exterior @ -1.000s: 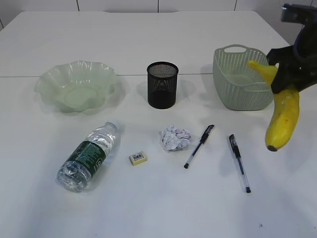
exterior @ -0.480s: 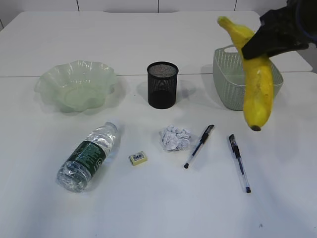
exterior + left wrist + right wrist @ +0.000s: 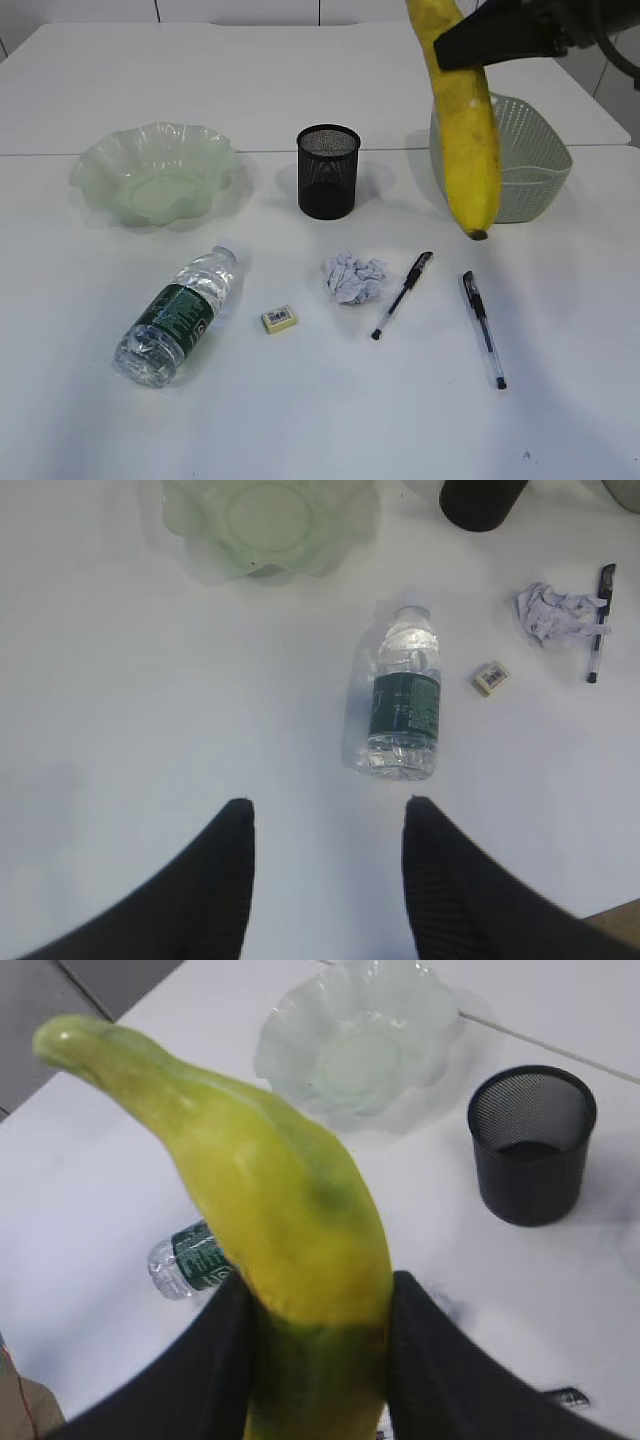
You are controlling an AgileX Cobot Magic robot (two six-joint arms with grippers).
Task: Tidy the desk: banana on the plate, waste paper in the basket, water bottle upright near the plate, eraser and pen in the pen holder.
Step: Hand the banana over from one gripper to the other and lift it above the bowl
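Your right gripper (image 3: 310,1335), closed on the banana (image 3: 462,120), has lifted it higher and moved it toward 9 o'clock; the plate (image 3: 100,170) is still far. Your left gripper (image 3: 325,880) stays open and empty.

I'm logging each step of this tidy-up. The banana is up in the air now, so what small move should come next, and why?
Probably carry it left toward the plate. The right claw grips the banana high, hanging beside the basket, while the plate sits empty at far left, past the pen holder.
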